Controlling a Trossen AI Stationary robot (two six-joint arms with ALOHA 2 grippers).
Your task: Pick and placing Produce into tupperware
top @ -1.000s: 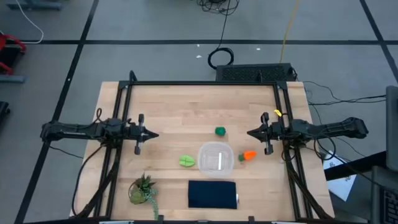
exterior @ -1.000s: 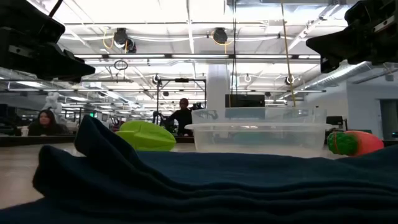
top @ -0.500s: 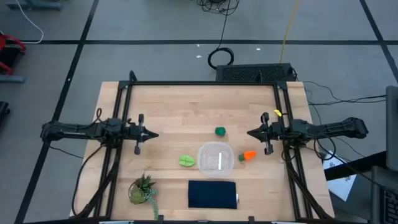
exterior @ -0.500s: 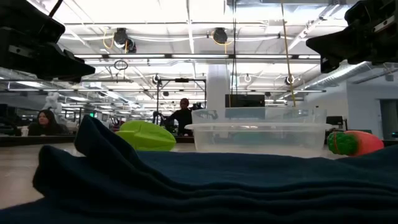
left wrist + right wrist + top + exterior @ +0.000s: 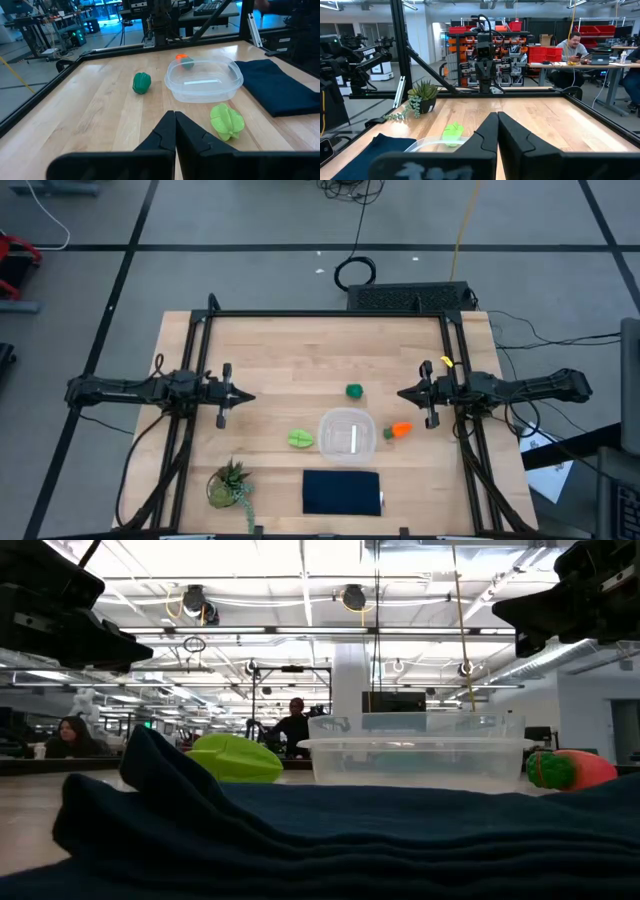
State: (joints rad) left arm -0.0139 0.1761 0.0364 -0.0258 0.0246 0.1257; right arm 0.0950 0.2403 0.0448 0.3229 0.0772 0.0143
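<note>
The clear tupperware [image 5: 346,434] stands open on the table near its middle. An orange carrot with a green top [image 5: 397,431] lies just right of it. A light green leafy piece [image 5: 300,439] lies left of it, and a small dark green round piece [image 5: 353,390] sits on the far side. My left gripper [image 5: 250,396] hovers shut over the table's left part, well left of the produce. My right gripper [image 5: 401,394] hovers shut on the right, beyond the carrot. In the left wrist view, the tupperware [image 5: 204,79], leafy piece [image 5: 226,121] and round piece [image 5: 141,82] lie ahead of the fingers.
A folded dark navy cloth [image 5: 341,491] lies at the near edge, in front of the tupperware. A spiky potted plant [image 5: 227,483] stands at the near left. A black frame rail [image 5: 325,314] borders the table. People sit in the room beyond [image 5: 574,43].
</note>
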